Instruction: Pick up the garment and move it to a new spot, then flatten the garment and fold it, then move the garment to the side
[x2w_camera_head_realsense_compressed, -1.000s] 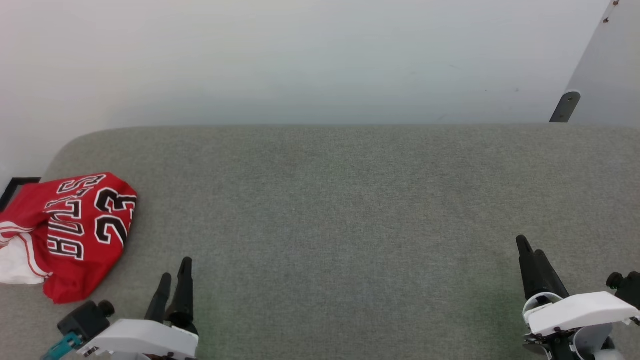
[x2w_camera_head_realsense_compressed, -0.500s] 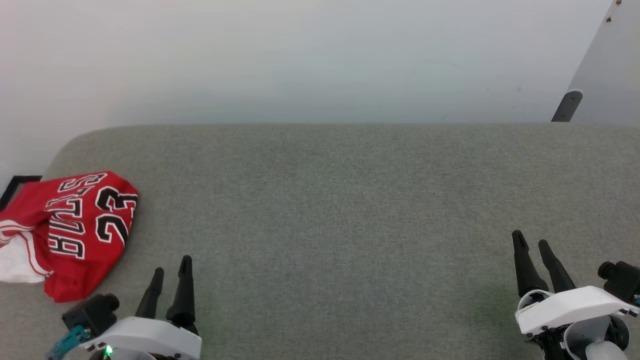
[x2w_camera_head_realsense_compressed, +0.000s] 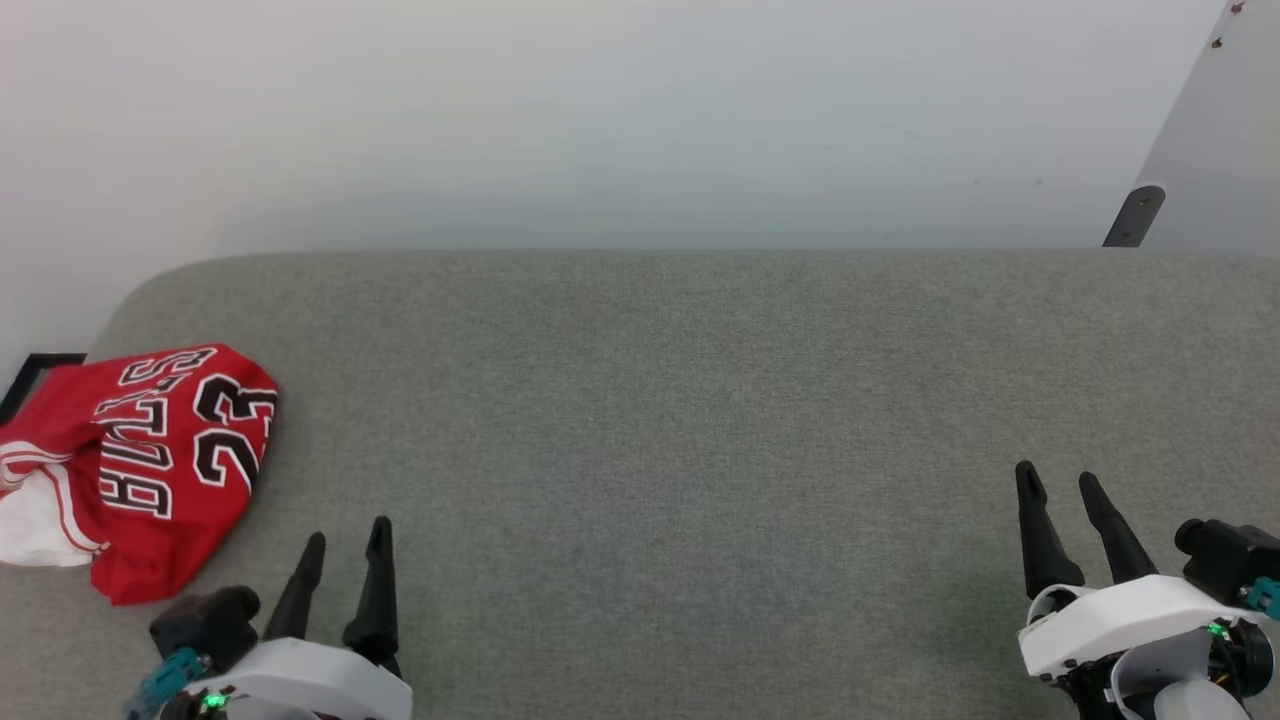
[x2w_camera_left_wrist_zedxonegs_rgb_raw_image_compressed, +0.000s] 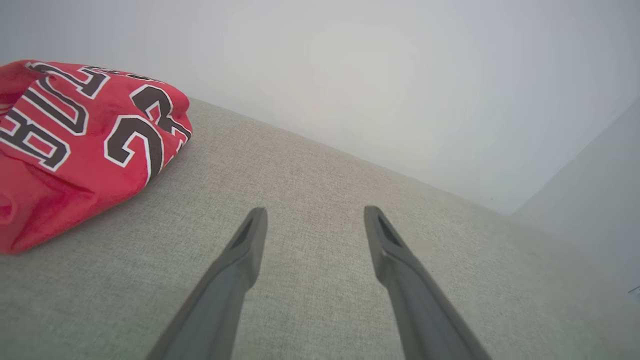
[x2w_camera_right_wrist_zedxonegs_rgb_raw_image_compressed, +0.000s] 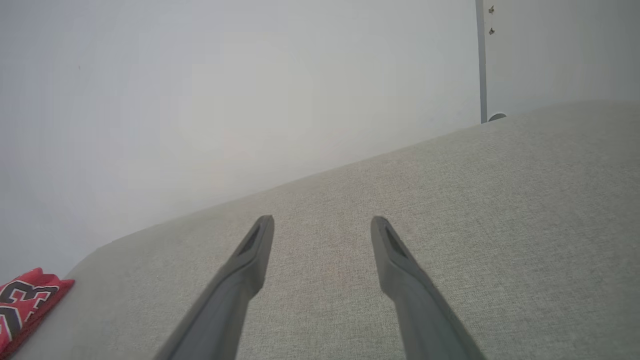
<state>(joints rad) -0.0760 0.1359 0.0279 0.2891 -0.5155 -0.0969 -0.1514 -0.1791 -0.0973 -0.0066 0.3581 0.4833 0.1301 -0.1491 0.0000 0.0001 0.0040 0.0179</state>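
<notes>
In the head view, the garment (x2w_camera_head_realsense_compressed: 150, 470) lies in a loose heap at the far left end of the padded surface (x2w_camera_head_realsense_compressed: 700, 400). It is thin red fabric, bunched and creased. The black, white-outlined lettering reads "BULLS" and "23", turned sideways to me. On its left side a white inner layer shows, edged with red-and-white striped trim. The surface is a flat grey woven cloth with a rounded far-left corner, backed by a plain pale wall (x2w_camera_head_realsense_compressed: 600, 120). My left gripper (x2w_camera_head_realsense_compressed: 348, 533) sits at the lower left, near the heap but clear of it. My right gripper (x2w_camera_head_realsense_compressed: 1057, 476) sits at the lower right, well apart from it. Both have white housings and dark tapered prongs, spread apart with nothing between them.

In the left wrist view, the two smooth dark-grey fingers (x2w_camera_left_wrist_zedxonegs_rgb_raw_image_compressed: 235, 270) stand wide apart over bare weave. The heap is at the upper left, a soft rounded mound. The "23" is plain to read and part of "BULLS" runs off the frame.

In the right wrist view, the jaws are again wide and empty above the cloth. A red corner of the heap with black white-edged print shows at the bottom left. A pale panel (x2w_camera_right_wrist_zedxonegs_rgb_raw_image_compressed: 550, 50) with two small screws stands at the upper right.
</notes>
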